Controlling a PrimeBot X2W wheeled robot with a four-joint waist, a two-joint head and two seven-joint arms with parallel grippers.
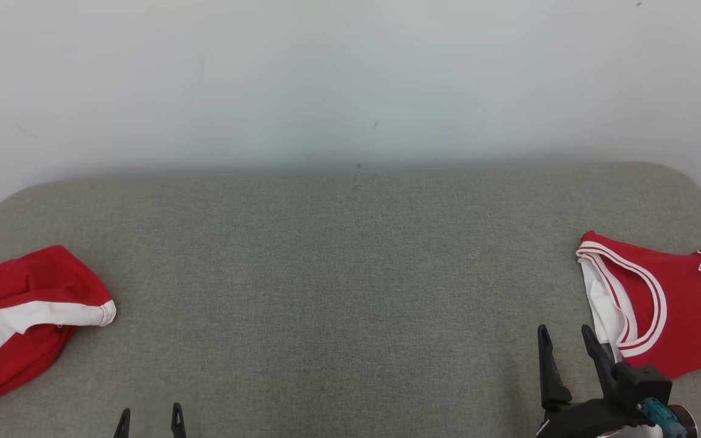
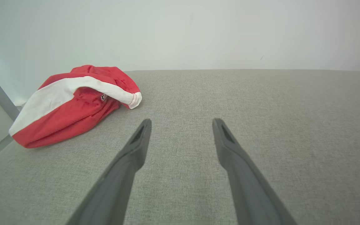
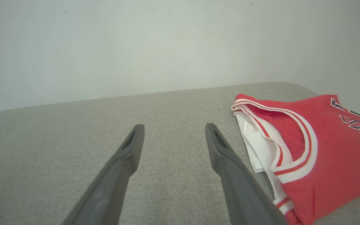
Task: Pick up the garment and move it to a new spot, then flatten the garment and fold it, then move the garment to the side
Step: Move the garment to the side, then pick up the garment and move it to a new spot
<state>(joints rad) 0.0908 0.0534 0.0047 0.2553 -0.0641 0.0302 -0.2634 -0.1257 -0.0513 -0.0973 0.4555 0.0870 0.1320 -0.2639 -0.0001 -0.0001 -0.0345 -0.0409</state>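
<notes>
Both the left gripper [image 1: 150, 420] and right gripper [image 1: 565, 338] are released, empty; better to pinch the crumpled garment [image 1: 28, 286] on its high fold.

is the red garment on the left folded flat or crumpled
Crumpled: the garment lies in a rounded, puffed heap with loose folds, not flat.

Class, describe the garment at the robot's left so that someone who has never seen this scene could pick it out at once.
Start at the wide grey surface before the pale wall. At its left edge lies a crumpled red garment. Unlike the lettered red jersey at the right edge, it carries one broad white band and no bold lettering.
</notes>
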